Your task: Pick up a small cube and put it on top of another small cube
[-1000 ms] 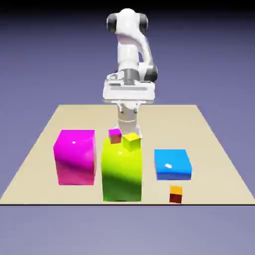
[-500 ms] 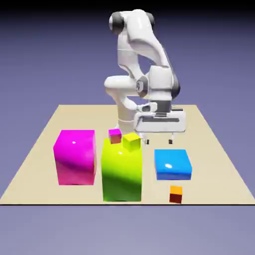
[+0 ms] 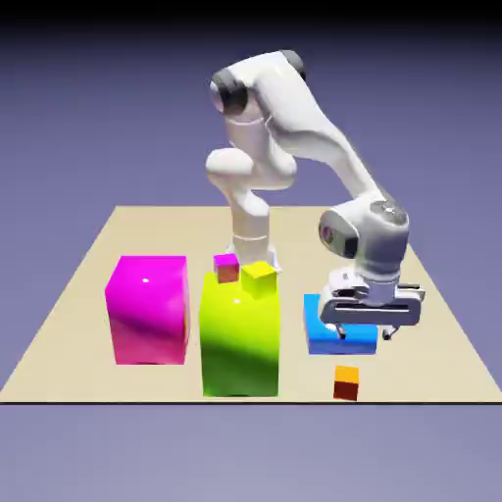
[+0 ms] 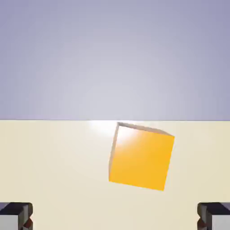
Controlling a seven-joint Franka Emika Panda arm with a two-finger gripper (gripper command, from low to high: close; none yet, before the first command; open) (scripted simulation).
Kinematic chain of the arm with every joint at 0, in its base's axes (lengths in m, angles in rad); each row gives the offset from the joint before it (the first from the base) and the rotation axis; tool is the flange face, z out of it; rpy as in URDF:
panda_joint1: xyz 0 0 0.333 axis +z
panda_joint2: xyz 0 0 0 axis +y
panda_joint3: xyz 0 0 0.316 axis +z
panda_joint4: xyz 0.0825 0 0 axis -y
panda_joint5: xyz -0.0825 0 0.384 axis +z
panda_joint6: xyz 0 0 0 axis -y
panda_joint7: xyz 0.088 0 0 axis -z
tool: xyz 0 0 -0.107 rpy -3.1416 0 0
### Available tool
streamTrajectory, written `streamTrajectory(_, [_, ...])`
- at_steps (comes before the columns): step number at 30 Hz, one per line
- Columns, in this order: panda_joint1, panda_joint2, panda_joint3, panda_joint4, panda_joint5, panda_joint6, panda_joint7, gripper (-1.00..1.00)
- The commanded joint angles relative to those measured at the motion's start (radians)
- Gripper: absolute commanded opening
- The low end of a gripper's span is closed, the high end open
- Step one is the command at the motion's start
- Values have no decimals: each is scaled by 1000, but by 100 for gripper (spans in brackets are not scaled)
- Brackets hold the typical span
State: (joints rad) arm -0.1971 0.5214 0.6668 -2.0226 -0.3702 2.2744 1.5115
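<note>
— What is shown only by the hand view?
— The cube's [image 4: 141, 157] orange top, lying on the table [image 4: 54, 166]; the gripper [image 4: 115, 215] is spread wide, nothing held.
— And outside?
— The cube [image 3: 346, 381] is seen near the table's front edge, just before the blue block [image 3: 328, 328].

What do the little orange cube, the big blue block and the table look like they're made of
All rendered, so these are guesses from the look. The small orange cube: flat, matte colour, maybe painted wood or plastic. The blue block: glossy, with a bright highlight on top, like smooth plastic. The table: plain beige and matte, no grain showing, possibly board or laminate.
</note>
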Motion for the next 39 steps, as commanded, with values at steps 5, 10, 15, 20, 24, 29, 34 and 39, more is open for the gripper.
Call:
streamTrajectory(5, [-84, 122, -22, 6, -37, 72, 67, 0])
streamTrajectory(10, [-33, 214, -89, 10, -101, 158, 104, -100])
streamTrajectory(15, [-56, 49, 10, 15, 19, 33, 52, -100])
streamTrajectory(20, [45, -132, -136, -7, 106, -80, -145, -100])
streamTrajectory(24, [112, -273, -266, -32, 167, -177, -318, -100])
streamTrajectory(29, [193, -450, -430, -63, 242, -298, -535, -100])
streamTrajectory(34, [275, -627, -594, -94, 318, -419, -753, -100])
streamTrajectory(39, [282, -699, -693, -120, 336, -486, -878, -100])
